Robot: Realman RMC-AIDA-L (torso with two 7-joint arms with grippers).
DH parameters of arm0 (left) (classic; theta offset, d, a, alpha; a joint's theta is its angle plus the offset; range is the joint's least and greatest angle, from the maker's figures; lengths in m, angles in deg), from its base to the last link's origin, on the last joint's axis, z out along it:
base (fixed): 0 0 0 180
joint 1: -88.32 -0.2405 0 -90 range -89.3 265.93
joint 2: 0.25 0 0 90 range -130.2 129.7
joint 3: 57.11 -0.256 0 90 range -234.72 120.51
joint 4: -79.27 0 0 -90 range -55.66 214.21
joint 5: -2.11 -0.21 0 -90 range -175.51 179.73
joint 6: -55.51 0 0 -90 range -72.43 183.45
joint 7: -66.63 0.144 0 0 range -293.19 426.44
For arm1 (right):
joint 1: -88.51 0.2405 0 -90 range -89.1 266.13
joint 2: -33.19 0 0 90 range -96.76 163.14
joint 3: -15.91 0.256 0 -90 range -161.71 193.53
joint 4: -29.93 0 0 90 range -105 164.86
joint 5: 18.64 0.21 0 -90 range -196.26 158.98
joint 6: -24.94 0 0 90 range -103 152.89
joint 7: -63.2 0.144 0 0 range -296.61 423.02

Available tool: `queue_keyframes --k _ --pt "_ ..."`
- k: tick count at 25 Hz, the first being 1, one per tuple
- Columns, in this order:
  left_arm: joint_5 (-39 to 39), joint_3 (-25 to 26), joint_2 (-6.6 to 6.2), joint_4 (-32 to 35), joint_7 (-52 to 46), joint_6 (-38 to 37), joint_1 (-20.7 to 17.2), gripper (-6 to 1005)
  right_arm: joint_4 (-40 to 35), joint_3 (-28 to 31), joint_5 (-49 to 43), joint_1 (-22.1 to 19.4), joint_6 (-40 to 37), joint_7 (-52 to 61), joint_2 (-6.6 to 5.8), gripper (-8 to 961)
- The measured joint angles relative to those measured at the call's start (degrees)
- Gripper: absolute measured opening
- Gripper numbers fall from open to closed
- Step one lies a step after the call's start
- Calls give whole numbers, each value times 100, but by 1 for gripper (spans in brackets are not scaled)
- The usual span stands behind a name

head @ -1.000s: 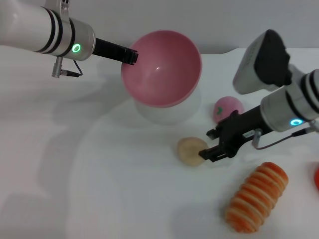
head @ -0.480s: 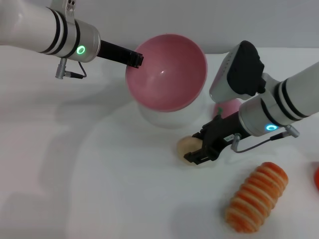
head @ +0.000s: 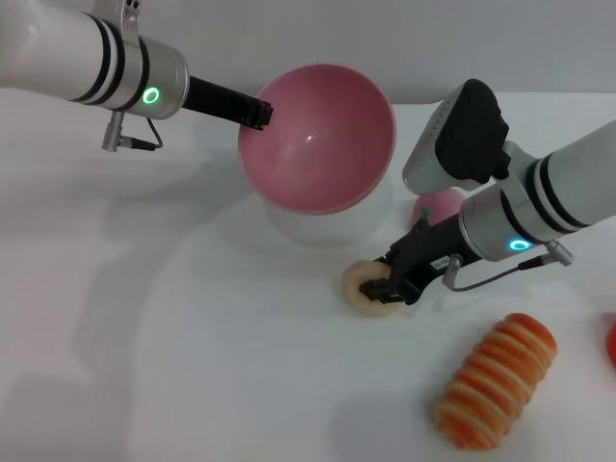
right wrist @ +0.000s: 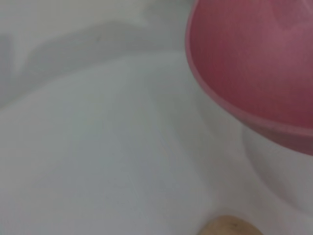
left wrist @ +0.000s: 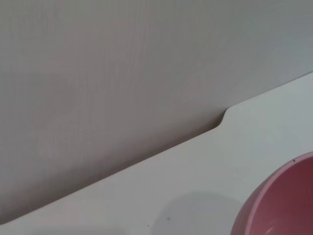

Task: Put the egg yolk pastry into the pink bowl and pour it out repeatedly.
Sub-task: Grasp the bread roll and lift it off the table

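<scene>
At the table's far left, about ten o'clock in the head view, the left arm reaches in; the left gripper (head: 254,113) pinches the rim of the round, smooth pink plastic bowl (head: 322,135), fingers closed on the edge. Bowl held raised and tilted, its open mouth turned toward the camera, a pale shadow on the white table (head: 173,337) beneath it. Bowl interior shows nothing inside. The left wrist view catches only a slice of the bowl's rim (left wrist: 281,200) against table and grey wall.

Centre, just past six o'clock from the bowl: the small pale beige-tan rounded egg yolk pastry (head: 361,284) lies on the table, well clear of the bowl. The right gripper (head: 382,286) comes in from three o'clock and sits down over the pastry, its dark fingers set narrow on either side; they are still partly open and closing, pastry not lifted. The right wrist view shows the pastry's top (right wrist: 227,226) at its edge, bowl (right wrist: 254,63) beyond.

Right of the gripper, a small pink ball (head: 445,205) is partly hidden behind the right arm. At five o'clock, an orange-and-cream striped oblong roll (head: 496,380) lies apart from everything.
</scene>
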Motion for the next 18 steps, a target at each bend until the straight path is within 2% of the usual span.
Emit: queue_keyframes --k 5,8,13,18 --pt "1 1 -3 0 -3 1 11 57 -270 106 -14 -84 -236 27 -26 344" --pt "-17 20 -14 0 -29 1 18 57 -673 390 -98 -212 -740 61 -32 320" --pt "-24 165 -23 -1 -23 2 -5 57 -2504 1260 -116 -764 -2394 124 -20 257" --pt "-28 180 -28 -29 -60 4 -14 58 -4290 1744 15 -1075 -3474 462 -18 216"
